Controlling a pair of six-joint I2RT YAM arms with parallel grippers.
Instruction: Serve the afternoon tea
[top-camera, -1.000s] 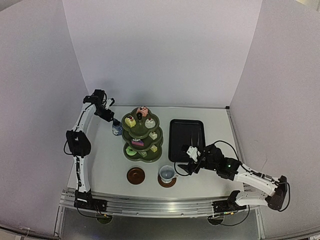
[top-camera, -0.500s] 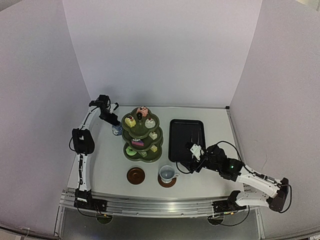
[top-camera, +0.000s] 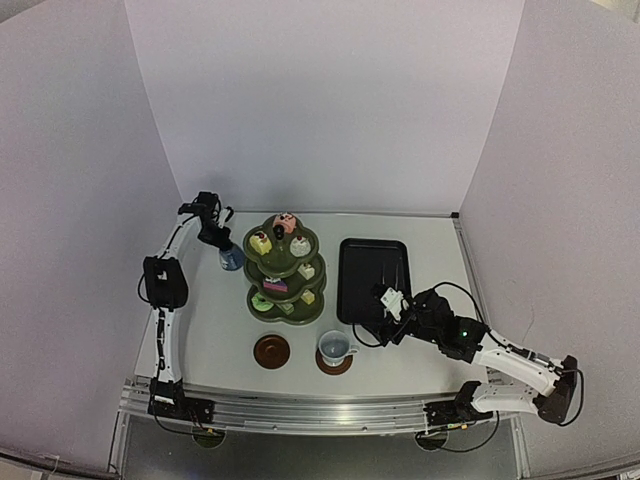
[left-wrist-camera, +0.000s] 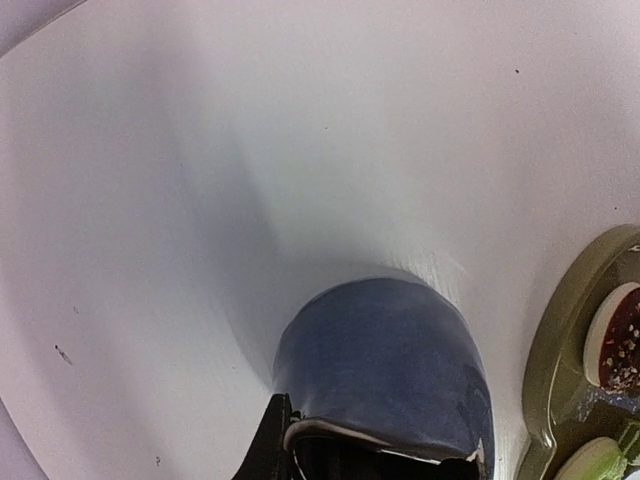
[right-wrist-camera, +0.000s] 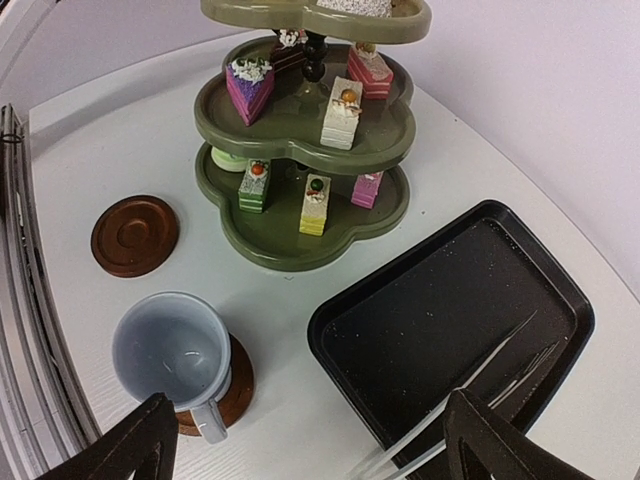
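At the far left of the table (top-camera: 208, 322) we see the left gripper (top-camera: 224, 248) clamped on the small blue-and-white pot (left-wrist-camera: 385, 355). Its black fingers (left-wrist-camera: 272, 445) press against the pot's rim. We cannot tell whether the pot rests on the surface or hangs just above it. The pot is just left of the dark green three-tier stand (right-wrist-camera: 288, 264), which carries tiny colourful cakes (right-wrist-camera: 337, 112) on every level. Nearer to us, an empty brown coaster (right-wrist-camera: 134, 235) lies to the left. To its right the light blue-grey mug (right-wrist-camera: 170, 350) sits on the second coaster (right-wrist-camera: 238, 388). Further right lies the black tray (right-wrist-camera: 430, 340) with metal tongs (right-wrist-camera: 500, 352) inside. The right gripper (top-camera: 388, 303) hovers over the tray's near edge, jaws spread wide and holding nothing.
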